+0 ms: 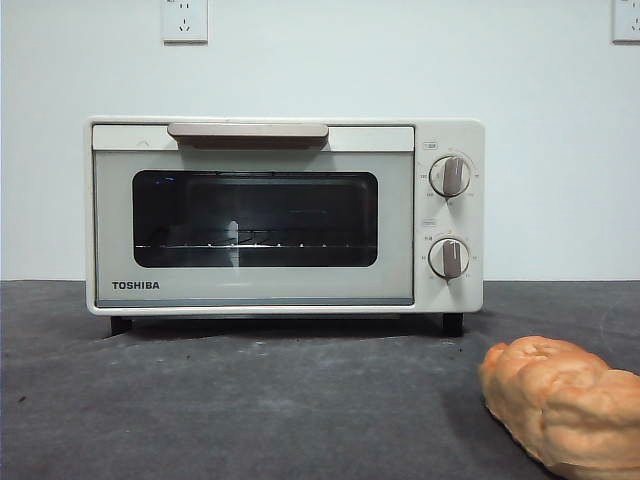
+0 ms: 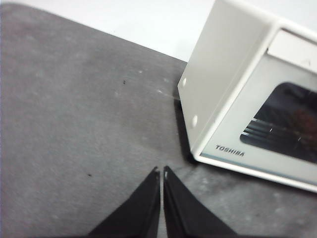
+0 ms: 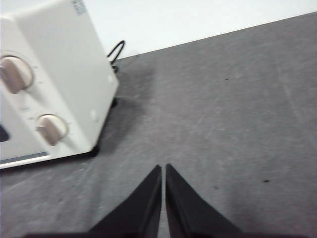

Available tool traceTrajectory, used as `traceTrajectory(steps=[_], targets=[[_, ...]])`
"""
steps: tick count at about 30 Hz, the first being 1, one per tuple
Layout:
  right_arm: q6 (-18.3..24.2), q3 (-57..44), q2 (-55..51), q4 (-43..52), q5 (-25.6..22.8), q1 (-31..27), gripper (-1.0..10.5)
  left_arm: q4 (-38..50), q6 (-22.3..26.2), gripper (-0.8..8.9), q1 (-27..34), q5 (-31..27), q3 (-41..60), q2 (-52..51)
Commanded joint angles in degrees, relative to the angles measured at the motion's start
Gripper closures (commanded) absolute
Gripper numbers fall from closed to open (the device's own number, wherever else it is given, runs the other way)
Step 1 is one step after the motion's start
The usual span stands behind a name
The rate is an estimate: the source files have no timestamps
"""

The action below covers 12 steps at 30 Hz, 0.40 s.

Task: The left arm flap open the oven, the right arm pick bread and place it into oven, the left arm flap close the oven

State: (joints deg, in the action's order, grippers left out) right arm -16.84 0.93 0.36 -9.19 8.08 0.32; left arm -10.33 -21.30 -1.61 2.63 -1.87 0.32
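Left tool (image 2: 162,171) and right tool (image 3: 163,167) hang with jaws pressed together, gripping nothing, above the dark grey tabletop (image 1: 250,400). Between them stands the cream-white boxy TOSHIBA toaster oven (image 1: 285,215), door closed. The lumpy golden-orange bread loaf (image 1: 565,400) lies on the tabletop in front of its knob side.

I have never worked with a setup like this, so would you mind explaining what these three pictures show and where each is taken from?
It is a two-armed robot at a table. The front view looks level across the dark table: a cream oven, door closed, with the bread lying in front of it, toward its knob side. The other two pictures come from cameras on the wrists. In one, the left gripper hangs over bare table near the oven's TOSHIBA corner; in the other, the right gripper hangs beside the oven's knob end. Both have their jaws shut and hold nothing.
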Motion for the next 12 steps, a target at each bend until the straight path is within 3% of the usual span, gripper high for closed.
traceTrajectory(steps=[1, 5, 12], targets=[[-2.80, 0.66, -0.15, 0.33, 1.05, -0.02, 9.4, -0.46, -5.57, 7.98, 0.09, 0.39, -0.61, -0.13], [-3.96, 3.65, -0.15, 0.13, 0.94, -0.02, 9.4, -1.40, -8.96, 7.97, 0.09, 0.66, -4.09, 0.02], [-3.89, 11.89, 0.26, -0.85, 0.92, -0.02, 9.4, -5.55, -8.48, 7.97, 0.09, 3.39, -13.73, 3.26]])
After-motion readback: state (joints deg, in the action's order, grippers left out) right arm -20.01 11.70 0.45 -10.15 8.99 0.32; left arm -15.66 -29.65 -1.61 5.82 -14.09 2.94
